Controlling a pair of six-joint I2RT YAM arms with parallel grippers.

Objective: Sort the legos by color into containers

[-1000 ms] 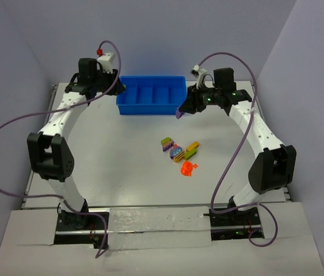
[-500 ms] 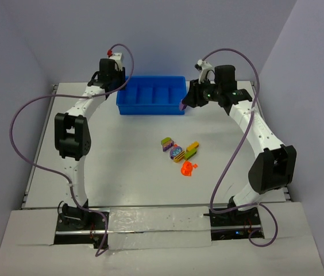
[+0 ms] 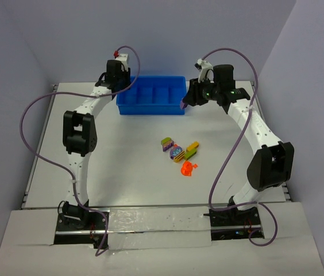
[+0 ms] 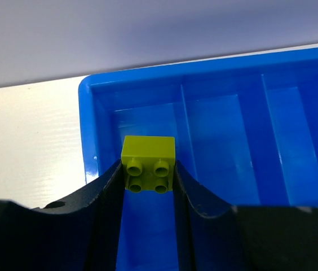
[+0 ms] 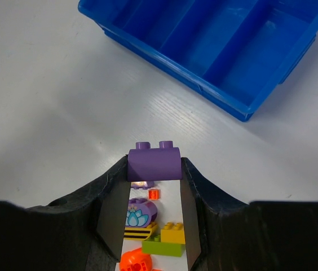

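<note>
Overhead view: blue bin (image 3: pixel 150 108) sits at 12 o'clock on the white table (image 3: pixel 127 167), four compartments in a row. Left gripper (image 3: pixel 120 79) is at the bin's 9 o'clock end, right gripper (image 3: pixel 185 103) at its 3 o'clock end. From here the left fingertips are hidden by the wrist, so that grip cannot be told. A speck of purple shows at the right fingertips. Loose legos (image 3: pixel 178 152) lie in a small mixed cluster at 5 o'clock from the bin, well apart from it, with a translucent orange-red piece (image 3: pixel 188 168) at the cluster's near edge.

Left wrist view settles what the overhead hides: left gripper (image 4: pixel 148 169) is narrow, pinching an olive-green brick (image 4: pixel 148 151), studs toward the camera, above the end compartment beside the bin's (image 4: pixel 88 127) short wall.

Right wrist view: right gripper (image 5: pixel 154 170) is narrow, clamped on a purple brick (image 5: pixel 153 161), studs up. It is over bare table, with the bin (image 5: pixel 176 70) at 12 to 1 o'clock and apart from it. Loose cluster (image 5: pixel 159 237) shows at 6 o'clock between the fingers: purple printed piece, yellow on green, orange-red.
</note>
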